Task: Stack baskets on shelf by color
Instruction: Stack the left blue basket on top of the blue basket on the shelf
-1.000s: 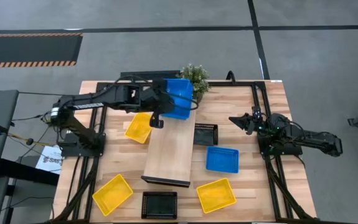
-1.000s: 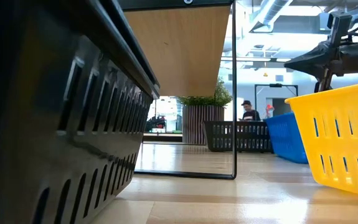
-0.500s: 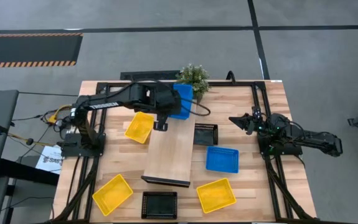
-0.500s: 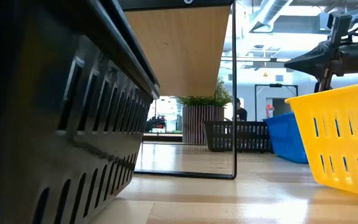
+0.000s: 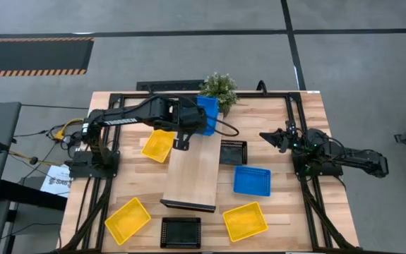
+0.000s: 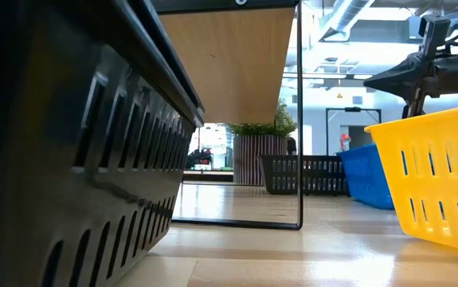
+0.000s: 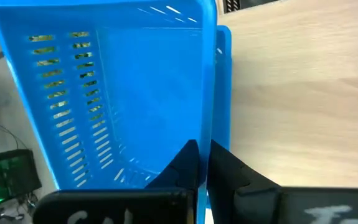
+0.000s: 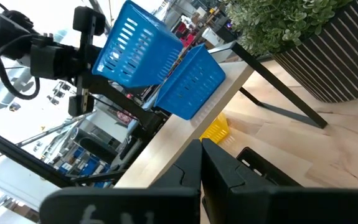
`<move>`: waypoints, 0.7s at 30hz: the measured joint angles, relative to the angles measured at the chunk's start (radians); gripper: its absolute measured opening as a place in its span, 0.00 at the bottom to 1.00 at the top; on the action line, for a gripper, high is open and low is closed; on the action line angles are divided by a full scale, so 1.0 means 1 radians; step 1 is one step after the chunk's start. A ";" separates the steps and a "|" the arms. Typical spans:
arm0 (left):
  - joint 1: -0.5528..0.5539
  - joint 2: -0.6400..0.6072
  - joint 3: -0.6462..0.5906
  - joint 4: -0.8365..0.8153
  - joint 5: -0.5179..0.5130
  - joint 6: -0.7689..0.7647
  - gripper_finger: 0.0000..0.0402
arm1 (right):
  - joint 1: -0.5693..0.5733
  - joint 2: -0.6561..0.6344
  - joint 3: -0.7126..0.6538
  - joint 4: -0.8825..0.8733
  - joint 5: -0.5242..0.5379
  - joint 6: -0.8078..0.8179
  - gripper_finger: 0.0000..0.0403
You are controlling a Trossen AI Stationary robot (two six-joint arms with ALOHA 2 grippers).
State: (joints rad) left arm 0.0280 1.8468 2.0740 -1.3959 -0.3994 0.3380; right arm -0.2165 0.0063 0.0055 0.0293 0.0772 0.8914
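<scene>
Lowered blue basket (image 5: 206,113) onto shelf's (image 5: 195,173) far end | left gripper (image 7: 202,163) pinching rim | nesting blues; next: seat, release | right gripper (image 8: 201,155) pressed together, waiting

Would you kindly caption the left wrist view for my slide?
Left gripper shut on a blue basket's rim, tilting it into a second blue basket on the shelf.

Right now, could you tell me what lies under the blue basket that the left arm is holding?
The held blue basket, gripped by the left pincer, tilts over a second blue basket sitting at the shelf end. Whether the two baskets touch is hidden.
</scene>
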 joint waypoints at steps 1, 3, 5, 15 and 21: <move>-0.001 0.004 0.001 0.002 -0.002 0.003 0.00 | 0.000 0.000 0.000 0.000 0.000 0.000 0.06; -0.001 0.015 -0.002 -0.027 -0.003 0.005 0.00 | 0.000 0.000 0.000 0.000 0.000 0.000 0.06; -0.001 0.030 -0.002 -0.030 -0.008 0.012 0.00 | 0.000 0.000 0.000 0.000 0.000 -0.002 0.06; 0.001 0.041 -0.002 -0.003 -0.008 0.043 0.00 | 0.000 0.000 0.000 0.000 0.000 -0.006 0.06; 0.001 0.041 -0.002 0.002 -0.008 0.077 0.00 | 0.000 0.000 0.000 0.000 0.000 -0.009 0.06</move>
State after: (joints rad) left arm 0.0288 1.8881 2.0724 -1.3937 -0.4072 0.4153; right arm -0.2165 0.0063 0.0055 0.0292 0.0776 0.8825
